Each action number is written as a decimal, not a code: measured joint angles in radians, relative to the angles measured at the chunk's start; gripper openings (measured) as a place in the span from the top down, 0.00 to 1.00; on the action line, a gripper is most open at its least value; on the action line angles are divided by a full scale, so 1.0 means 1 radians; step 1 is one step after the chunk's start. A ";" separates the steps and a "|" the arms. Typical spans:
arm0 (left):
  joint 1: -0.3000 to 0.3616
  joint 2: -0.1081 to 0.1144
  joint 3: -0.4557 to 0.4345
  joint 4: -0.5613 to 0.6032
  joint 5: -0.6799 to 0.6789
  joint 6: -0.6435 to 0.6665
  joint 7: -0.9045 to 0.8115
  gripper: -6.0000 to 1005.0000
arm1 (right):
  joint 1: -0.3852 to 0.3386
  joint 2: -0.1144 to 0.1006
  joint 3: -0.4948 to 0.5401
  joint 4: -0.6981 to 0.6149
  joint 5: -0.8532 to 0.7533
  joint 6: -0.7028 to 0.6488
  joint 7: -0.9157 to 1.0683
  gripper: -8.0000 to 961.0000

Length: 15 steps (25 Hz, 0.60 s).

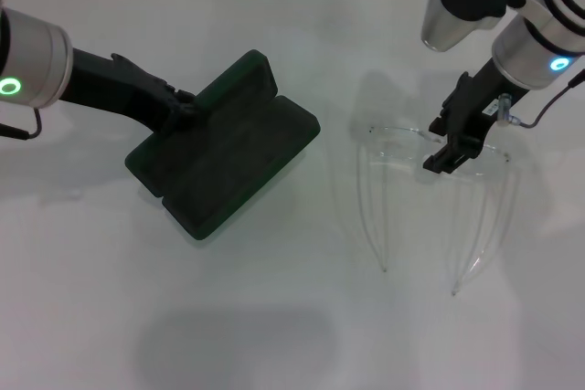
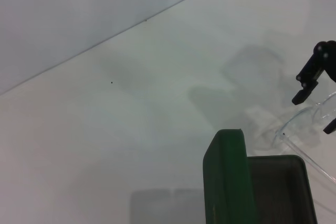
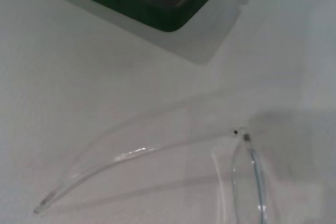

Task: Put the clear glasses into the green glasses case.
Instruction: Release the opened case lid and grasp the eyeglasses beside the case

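No readable text, labels, brands or numbers anywhere. Any mark the green glasses case [image 2: 226, 182] may have on its lid edge is too small to read in the left wrist view. Nothing legible on the arms.

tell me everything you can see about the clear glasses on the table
The clear glasses look like colourless transparent plastic: a wraparound front and two thin pointed arms, unfolded and pointing toward the robot. They lie on the white table, to the right of the open green glasses case and apart from it. The right gripper is at the front piece, its fingers open around it.
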 joint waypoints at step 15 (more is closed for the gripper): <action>0.002 0.000 0.000 -0.011 0.000 0.000 0.001 0.78 | 0.008 0.000 -0.008 0.017 0.002 0.026 -0.001 0.59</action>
